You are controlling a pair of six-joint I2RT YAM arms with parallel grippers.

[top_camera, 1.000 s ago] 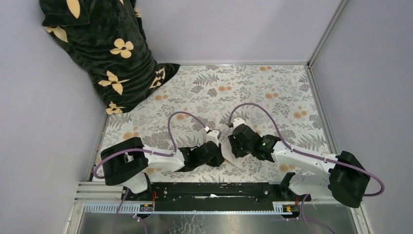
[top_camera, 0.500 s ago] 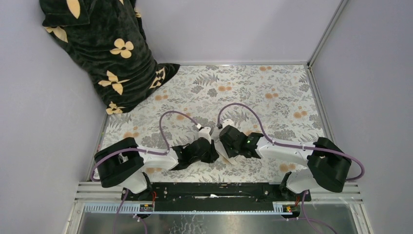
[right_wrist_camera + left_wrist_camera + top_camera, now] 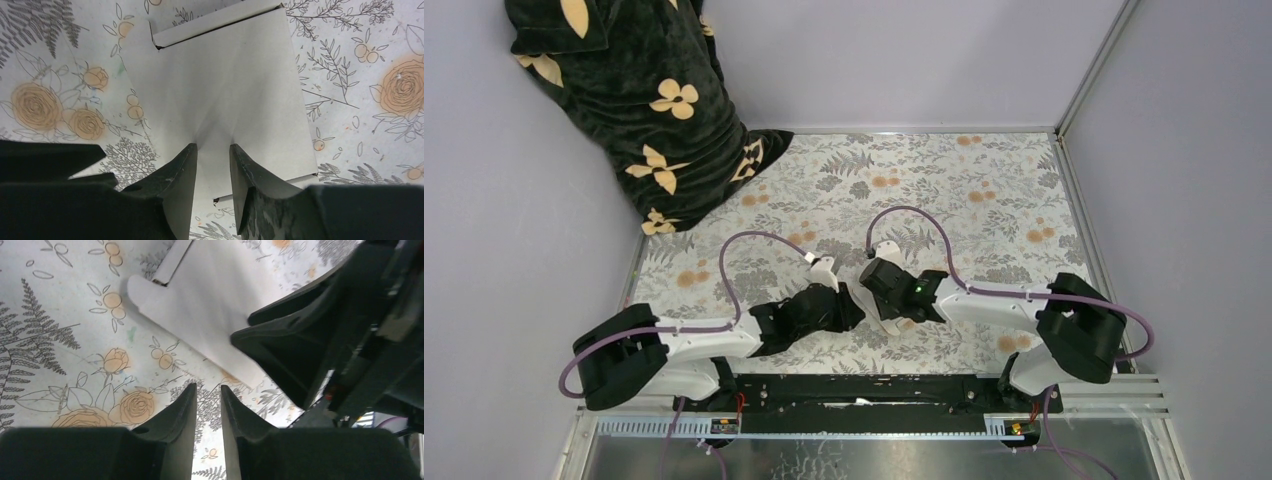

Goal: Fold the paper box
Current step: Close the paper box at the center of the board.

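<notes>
Right wrist view gives the clearest look at the paper box (image 3: pixel 220 90), a white die-cut sheet of thin cardboard lying on the grey floral-printed table cover (image 3: pixel 350 75), with one long flap partly folded along its far edge. The right gripper (image 3: pixel 212 147) has its black fingers a narrow gap apart on the sheet. Soft finger shadows fan out from that gap, and it appears to be still open at the card, probably to anchor it or start a fold. Left wrist view adds what this one hides: the left gripper (image 3: pixel 206 387) is slightly parted and empty, just short of the sheet's edge, likely placed to take a flap. Top external view shows only a sliver of card between both heads, at the table's near middle.
</notes>
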